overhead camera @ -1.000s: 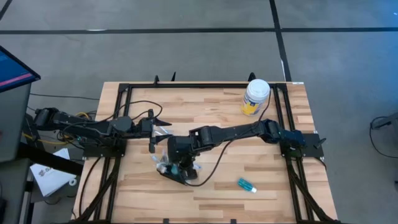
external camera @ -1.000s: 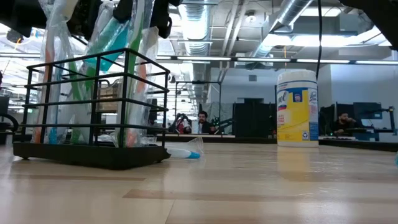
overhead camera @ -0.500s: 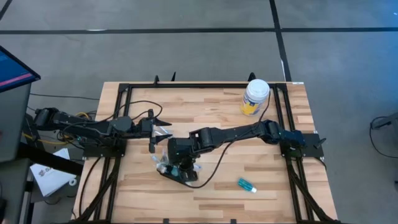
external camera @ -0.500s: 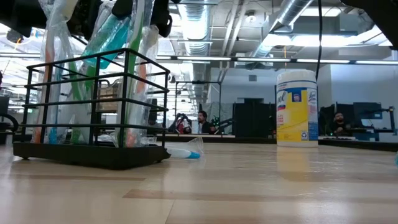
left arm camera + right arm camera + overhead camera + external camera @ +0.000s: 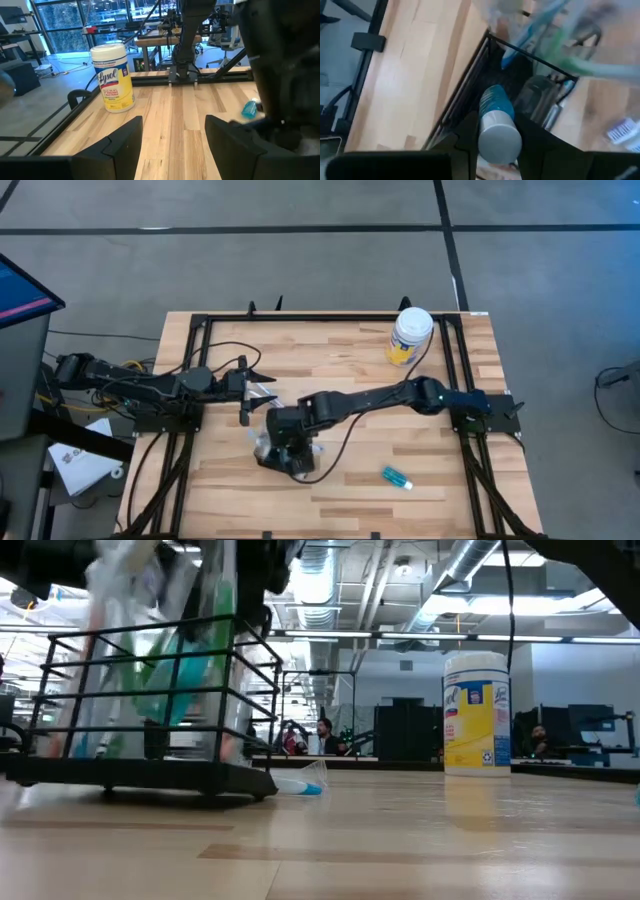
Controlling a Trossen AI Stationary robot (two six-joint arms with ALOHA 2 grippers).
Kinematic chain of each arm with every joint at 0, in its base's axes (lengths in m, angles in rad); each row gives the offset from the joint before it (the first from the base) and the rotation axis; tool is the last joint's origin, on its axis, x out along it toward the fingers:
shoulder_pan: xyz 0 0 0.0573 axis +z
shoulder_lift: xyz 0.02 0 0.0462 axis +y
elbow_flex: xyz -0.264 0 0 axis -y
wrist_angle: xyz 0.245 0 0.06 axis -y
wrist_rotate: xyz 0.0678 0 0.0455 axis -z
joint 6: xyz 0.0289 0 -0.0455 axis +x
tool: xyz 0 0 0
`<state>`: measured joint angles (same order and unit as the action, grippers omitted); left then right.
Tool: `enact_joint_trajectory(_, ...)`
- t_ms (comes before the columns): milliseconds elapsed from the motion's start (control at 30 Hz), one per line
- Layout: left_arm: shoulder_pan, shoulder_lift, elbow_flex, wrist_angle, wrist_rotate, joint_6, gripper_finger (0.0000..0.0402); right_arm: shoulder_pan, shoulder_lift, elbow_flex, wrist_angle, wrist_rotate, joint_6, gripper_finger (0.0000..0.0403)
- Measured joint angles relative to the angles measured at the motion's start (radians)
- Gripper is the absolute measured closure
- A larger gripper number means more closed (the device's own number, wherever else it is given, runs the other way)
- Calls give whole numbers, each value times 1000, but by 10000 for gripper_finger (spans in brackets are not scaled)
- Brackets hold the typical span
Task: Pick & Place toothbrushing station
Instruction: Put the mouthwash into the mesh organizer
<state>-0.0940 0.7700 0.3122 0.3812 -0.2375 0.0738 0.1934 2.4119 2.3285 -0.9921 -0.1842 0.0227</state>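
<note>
Open room: bare desk [image 5: 440, 450] in front of and right of the station; a small blue item [image 5: 396, 477] lies near the front edge
Right end effector [image 5: 287, 442]: over the station, pinching a white-and-blue tube [image 5: 496, 125] inside it
Station [image 5: 150, 705]: black wire rack, left of centre, packed with wrapped toothbrushes
Left end effector [image 5: 258, 385]: fingers spread, empty, just behind the station
Canister [image 5: 411, 335]: back right corner, well apart
</note>
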Motion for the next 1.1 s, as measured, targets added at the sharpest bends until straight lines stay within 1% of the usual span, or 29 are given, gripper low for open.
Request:
enact_joint_trajectory(100,0,0,0,0,0,0,192,-3,17,1,0,-2,4,320)
enact_joint_trajectory(433,0,0,0,0,0,0,192,4,14,1,-3,-6,5,317)
enact_joint_trajectory(700,0,0,0,0,0,0,192,14,14,1,7,-5,51,315)
enact_joint_trajectory(800,0,0,0,0,0,0,192,14,14,1,10,-6,56,305)
enact_joint_trajectory(1000,0,0,0,0,0,0,192,15,14,1,10,-6,57,271)
enact_joint_trajectory(1100,0,0,0,0,0,0,192,15,14,1,13,-6,57,263)
